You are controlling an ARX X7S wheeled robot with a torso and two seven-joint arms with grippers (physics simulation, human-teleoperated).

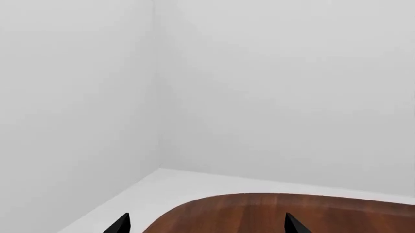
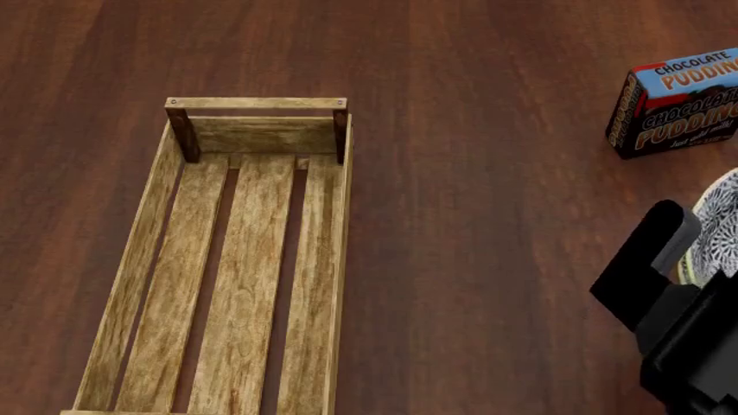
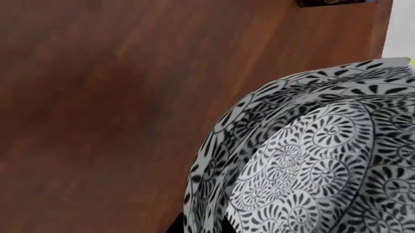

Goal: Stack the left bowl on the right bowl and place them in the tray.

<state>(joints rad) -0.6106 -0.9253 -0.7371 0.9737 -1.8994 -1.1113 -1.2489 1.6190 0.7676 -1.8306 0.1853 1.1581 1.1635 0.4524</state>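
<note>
One dark reddish-brown wooden bench (image 2: 485, 259) fills the head view, its grain running away from the robot. In the left wrist view the bench shows a rounded corner (image 1: 214, 208), with a pale floor beyond it and two plain white walls (image 1: 272, 87) meeting in a corner of the room.

On the bench, toward the left of the head view, lies the tray (image 2: 173, 259), a long crate of light weathered wood with a slatted floor, low sides and darker corner posts at its far end. Nothing lies in the part of it that shows; its near end runs out of the picture. Well apart from it, at the far right, a chocolate pudding box (image 2: 680, 104) lies on the bench, cut by the picture's edge.

At the right edge of the head view a sliver of a black-and-white patterned bowl (image 2: 721, 229) shows behind the black right arm (image 2: 669, 303). The right wrist view is close on this bowl (image 3: 311, 160), its spiral-patterned wall filling the lower right, with the bench behind it. The right fingers barely show there, so I cannot tell whether they are wide, narrow or holding anything.

Both left fingers (image 1: 120, 224) show as black tips set wide apart with nothing between them, over the bench corner.
</note>
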